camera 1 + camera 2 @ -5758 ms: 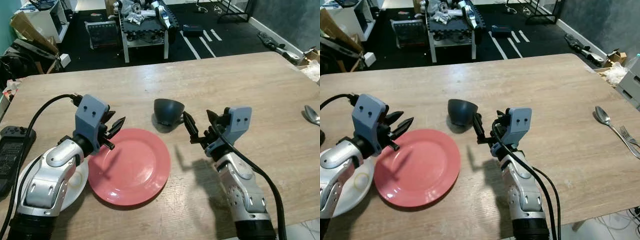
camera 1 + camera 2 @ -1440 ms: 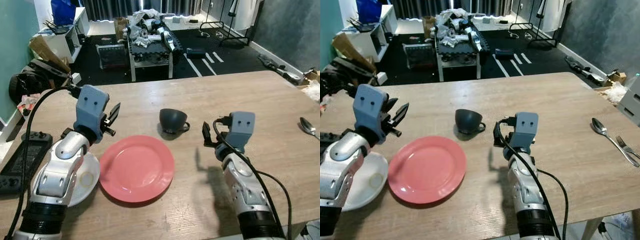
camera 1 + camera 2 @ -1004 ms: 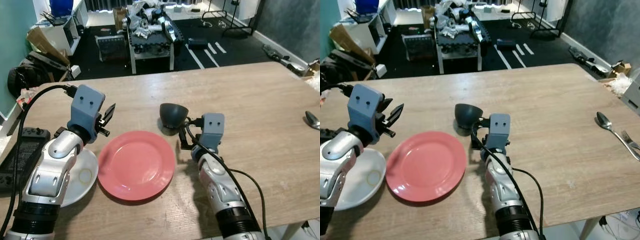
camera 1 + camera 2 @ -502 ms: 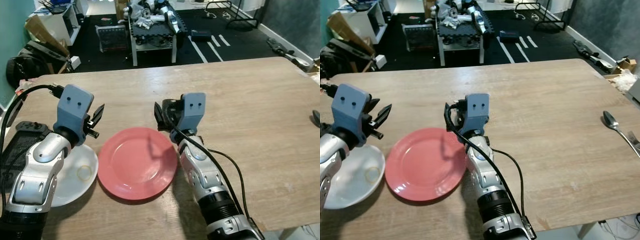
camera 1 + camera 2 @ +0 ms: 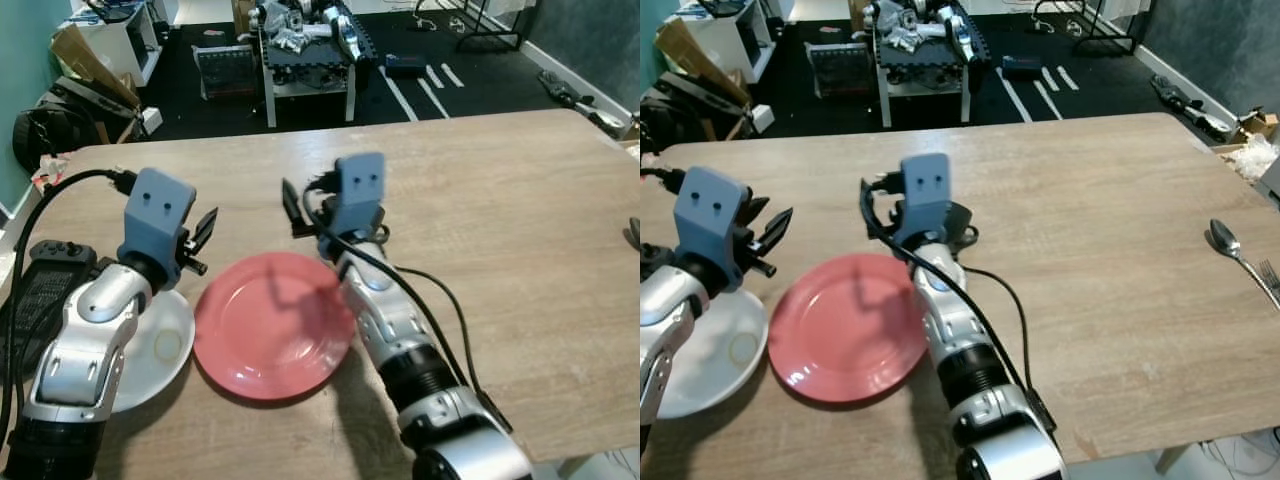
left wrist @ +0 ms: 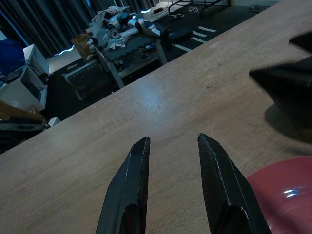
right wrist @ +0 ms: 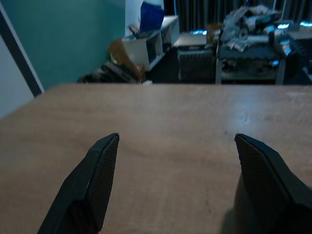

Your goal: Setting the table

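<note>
A red plate lies on the wooden table in front of me. Just beyond its far rim stands a dark cup, mostly hidden behind my right wrist, with its handle showing. My right gripper hovers open over the plate's far edge, left of the cup, with nothing between its fingers. My left gripper is open above the table beside the plate's left rim, its fingers pointing across the bare wood. A white saucer sits left of the red plate, partly under my left arm.
A spoon and a fork lie at the table's far right edge. A black device sits at the left edge. Beyond the table are a low cluttered bench and boxes on dark floor.
My right arm has swung left, from the right of the cup across it to the plate's far edge. The cup, tilted in the oldest frames, stands upright. The left arm has barely moved.
</note>
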Robot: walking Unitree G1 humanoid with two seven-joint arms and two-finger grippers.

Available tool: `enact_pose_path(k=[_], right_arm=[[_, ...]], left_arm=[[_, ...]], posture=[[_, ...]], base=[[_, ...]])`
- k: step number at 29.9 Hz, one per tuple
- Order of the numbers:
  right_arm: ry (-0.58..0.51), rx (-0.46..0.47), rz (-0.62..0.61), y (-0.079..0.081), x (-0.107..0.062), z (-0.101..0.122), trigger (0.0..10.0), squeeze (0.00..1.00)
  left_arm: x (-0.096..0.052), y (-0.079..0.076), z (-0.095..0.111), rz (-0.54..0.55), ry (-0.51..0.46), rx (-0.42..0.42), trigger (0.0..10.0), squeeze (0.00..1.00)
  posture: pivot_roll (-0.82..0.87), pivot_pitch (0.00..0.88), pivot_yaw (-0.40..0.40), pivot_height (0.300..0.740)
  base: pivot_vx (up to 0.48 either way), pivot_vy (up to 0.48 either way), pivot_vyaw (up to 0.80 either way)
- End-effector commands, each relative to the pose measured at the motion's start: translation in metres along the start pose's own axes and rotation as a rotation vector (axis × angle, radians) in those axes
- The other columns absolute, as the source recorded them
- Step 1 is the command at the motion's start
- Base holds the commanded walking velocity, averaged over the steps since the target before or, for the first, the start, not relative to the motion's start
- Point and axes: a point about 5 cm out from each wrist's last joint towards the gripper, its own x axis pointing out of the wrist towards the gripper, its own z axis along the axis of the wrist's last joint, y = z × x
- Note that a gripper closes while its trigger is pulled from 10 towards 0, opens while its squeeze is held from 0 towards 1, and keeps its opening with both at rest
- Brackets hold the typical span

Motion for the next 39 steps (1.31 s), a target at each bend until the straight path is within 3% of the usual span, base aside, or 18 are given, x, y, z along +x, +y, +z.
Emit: enact_pose_path(k=[1,3,8,10,16,19,23,26,28,31,35,39], right_arm=[[0.063,0.048,0.088,0.038,0.003,-0.009,10.0,0.00],[0.110,0.036,0.121,0.047,0.003,-0.017,10.0,0.00],[0.162,-0.030,0.124,0.049,0.001,-0.026,10.0,0.00],[0.209,-0.100,0.089,0.038,0.000,-0.034,10.0,0.00],[0.266,-0.165,0.034,0.015,-0.002,-0.041,10.0,0.00],[0.307,-0.232,-0.077,-0.015,-0.006,-0.047,10.0,0.00],[0.336,-0.236,-0.264,-0.050,-0.015,-0.054,10.0,0.00],[0.350,-0.236,-0.320,-0.061,-0.019,-0.057,10.0,0.00],[0.365,-0.225,-0.414,-0.082,-0.028,-0.060,10.0,0.00],[0.368,-0.222,-0.464,-0.099,-0.035,-0.061,10.0,0.00],[0.373,-0.231,-0.497,-0.110,-0.041,-0.062,10.0,0.00],[0.349,-0.248,-0.667,-0.151,-0.061,-0.056,10.0,0.00]], left_arm=[[-0.001,0.002,-0.006,0.002,0.026,0.000,10.0,0.00],[-0.001,0.003,-0.006,0.007,0.026,0.001,10.0,0.00],[-0.003,0.004,-0.006,0.013,0.026,0.002,10.0,0.00],[-0.003,0.005,-0.007,0.019,0.028,0.000,10.0,0.00],[-0.002,0.004,-0.009,0.015,0.030,-0.006,10.0,0.00],[0.001,0.002,-0.010,0.009,0.026,-0.013,10.0,0.00],[0.003,0.000,-0.010,0.003,0.021,-0.017,10.0,0.00],[0.003,0.000,-0.010,0.003,0.021,-0.017,10.0,0.00],[0.003,0.001,-0.009,0.002,0.019,-0.017,10.0,0.00],[0.003,0.002,-0.009,0.002,0.018,-0.015,10.0,0.00],[0.003,0.002,-0.009,0.002,0.017,-0.015,10.0,0.00],[0.004,0.000,-0.010,-0.003,0.014,-0.019,10.0,0.00]], posture=[[0.19,0.187,0.125,0.740],[0.20,0.184,0.120,0.740],[0.19,0.177,0.116,0.740],[0.19,0.173,0.116,0.740],[0.17,0.170,0.122,0.740],[0.15,0.161,0.128,0.740],[0.15,0.154,0.130,0.740],[0.15,0.154,0.130,0.740],[0.15,0.150,0.132,0.740],[0.15,0.148,0.134,0.740],[0.15,0.149,0.135,0.740],[0.14,0.153,0.135,0.740]], base=[[0.000,0.000,0.00],[0.000,0.000,0.00],[0.000,0.000,0.00],[0.000,0.000,0.00],[0.000,0.000,0.00],[0.000,0.000,0.00],[0.000,0.000,0.00],[0.000,0.000,0.00],[0.000,0.000,0.00],[0.000,0.000,0.00],[0.000,0.000,0.00],[0.000,0.000,0.00]])
